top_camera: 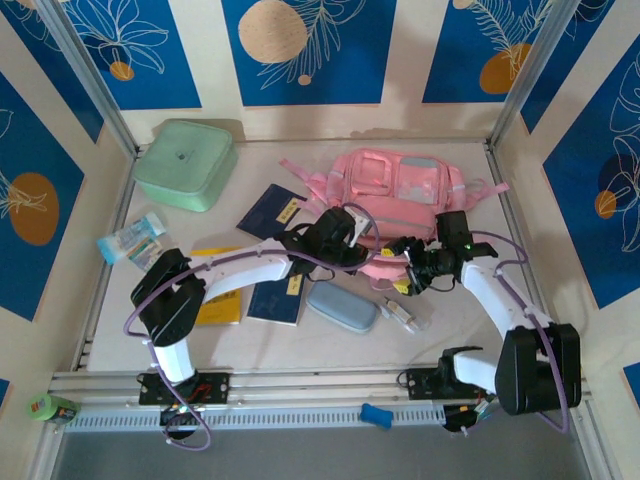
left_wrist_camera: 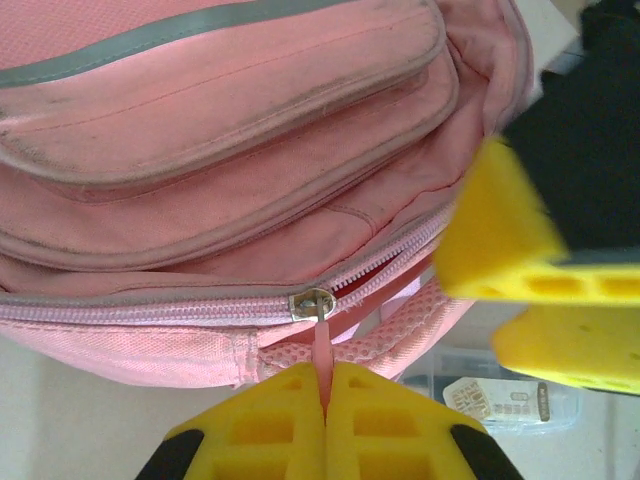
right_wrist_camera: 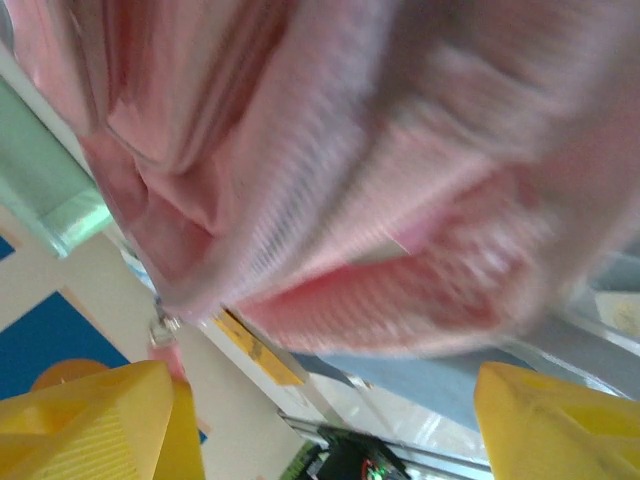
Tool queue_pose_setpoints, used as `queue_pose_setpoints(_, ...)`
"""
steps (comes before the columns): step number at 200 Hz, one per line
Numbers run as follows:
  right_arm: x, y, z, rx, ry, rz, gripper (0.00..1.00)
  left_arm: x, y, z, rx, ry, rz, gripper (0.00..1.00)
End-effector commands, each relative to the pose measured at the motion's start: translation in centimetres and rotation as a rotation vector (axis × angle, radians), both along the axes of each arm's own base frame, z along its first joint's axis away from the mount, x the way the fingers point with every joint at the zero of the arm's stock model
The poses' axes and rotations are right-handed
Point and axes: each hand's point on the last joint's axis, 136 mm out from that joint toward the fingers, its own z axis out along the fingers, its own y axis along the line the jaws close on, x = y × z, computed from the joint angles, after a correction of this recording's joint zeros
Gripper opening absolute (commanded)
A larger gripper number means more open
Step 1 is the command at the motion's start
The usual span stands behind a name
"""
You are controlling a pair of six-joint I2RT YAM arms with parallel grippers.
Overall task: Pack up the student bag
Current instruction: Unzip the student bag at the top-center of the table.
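I'm working on a walled table (top_camera: pixel 455 340) with frame posts at the far corners. The best open room I have is the bare near-right stretch beside the right arm, and a thin strip runs behind the bag. The bag (top_camera: pixel 400 185) lies far, centre-right. Its long axis runs left to right along the back wall, with the pockets facing up and the zipped edge toward my arms. The green box (top_camera: pixel 187 165) fills the far-left corner, well apart from the bag. Two navy books (top_camera: pixel 270 210) (top_camera: pixel 275 300) and a yellow one (top_camera: pixel 218 300) crowd the left arm's side. The grey-blue case (top_camera: pixel 342 308) sits just under both wrists, near the bag's front edge. The right gripper (top_camera: pixel 408 278) is at that edge with its jaws spread wide, and the fabric before it is blurred. A tissue pack (top_camera: pixel 132 240) lies by the left wall. The left gripper (left_wrist_camera: pixel 325 400) is pressed together, pinching the pink zip pull (left_wrist_camera: pixel 321 345) below the slider, and the zip gapes to the slider's right.
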Motion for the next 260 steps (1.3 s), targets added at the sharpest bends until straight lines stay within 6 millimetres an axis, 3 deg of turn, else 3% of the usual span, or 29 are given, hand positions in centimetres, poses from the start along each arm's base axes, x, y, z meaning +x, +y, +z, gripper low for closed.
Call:
queue_pose_setpoints(1, 3.6, 0.0, 0.5, -0.004, -0.032, -0.089, 0.76, -0.3, -1.8, 2.2, -0.078, -0.033, -0.034, 0.00)
queue_pose_setpoints(34, 5.0, -0.2, -0.6, -0.112, -0.061, -0.061, 0.59, -0.5, -1.9, 1.8, -0.077, -0.024, -0.040, 0.00)
queue_pose_setpoints(91, 4.7, -1.9, -2.0, -0.169, -0.090, 0.082, 0.00, -0.6, 0.2, -0.1, 0.019, -0.037, -0.013, 0.00)
queue_pose_setpoints(134, 3.6, -4.6, -0.3, -0.148, -0.152, 0.116, 0.00, 0.1, 3.9, -2.6, 0.157, -0.051, 0.050, 0.00)
queue_pose_setpoints(159, 3.1, -5.4, 0.8, -0.089, -0.168, 0.117, 0.00, 1.7, 6.1, -4.1, 0.194, -0.056, 0.107, 0.00)
queue_pose_setpoints(186, 2.6, -5.6, 1.4, -0.039, -0.189, 0.112, 0.00, 4.9, 8.1, -5.2, 0.210, -0.049, 0.201, 0.00)
queue_pose_setpoints(217, 2.2, -5.5, 2.2, -0.036, -0.207, 0.129, 0.00, 9.0, 10.2, -4.9, 0.183, -0.079, 0.316, 0.00)
queue_pose_setpoints(260, 1.6, -4.9, 1.7, -0.025, -0.194, 0.138, 0.00, 15.0, 13.3, -4.6, 0.182, -0.091, 0.457, 0.00)
